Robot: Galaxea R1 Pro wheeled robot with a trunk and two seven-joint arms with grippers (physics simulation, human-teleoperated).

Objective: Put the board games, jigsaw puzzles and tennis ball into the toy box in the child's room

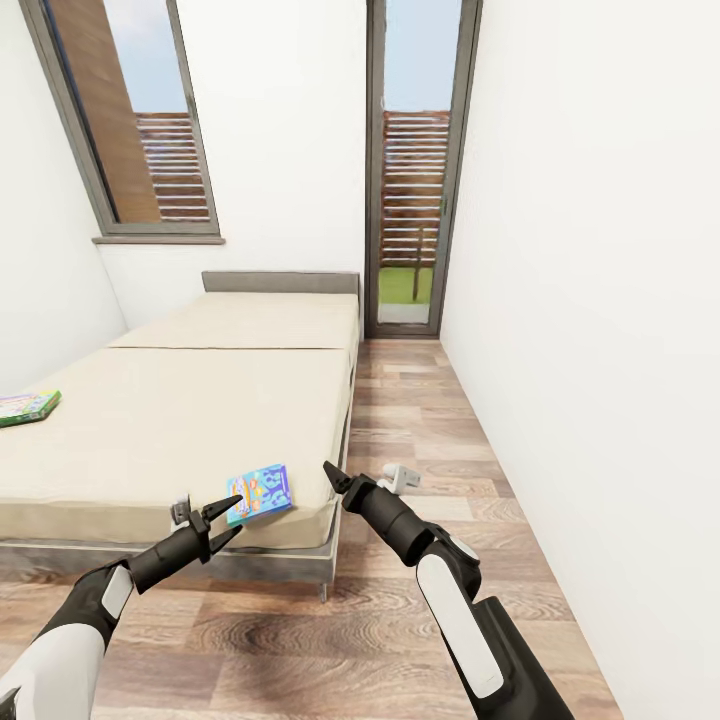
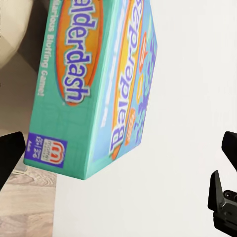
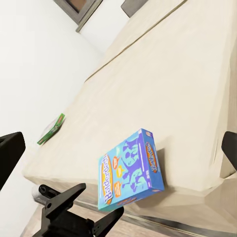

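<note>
A small blue board game (image 1: 260, 493) lies on the near corner of the bed (image 1: 200, 400), slightly overhanging the mattress edge. My left gripper (image 1: 235, 514) is open right in front of it, with the box (image 2: 94, 84) close up between its spread fingers (image 2: 224, 197) and not touching them. My right gripper (image 1: 332, 478) hovers open just right of the bed corner, and the blue box (image 3: 131, 170) lies ahead of its wide fingers (image 3: 10, 153). A green-edged board game (image 1: 28, 407) rests at the bed's left edge (image 3: 52, 129).
White walls close in on the left and right. A wood-plank aisle (image 1: 420, 420) runs along the bed's right side to a tall glass door (image 1: 412, 170). A small white and grey object (image 1: 400, 478) shows by the bed corner.
</note>
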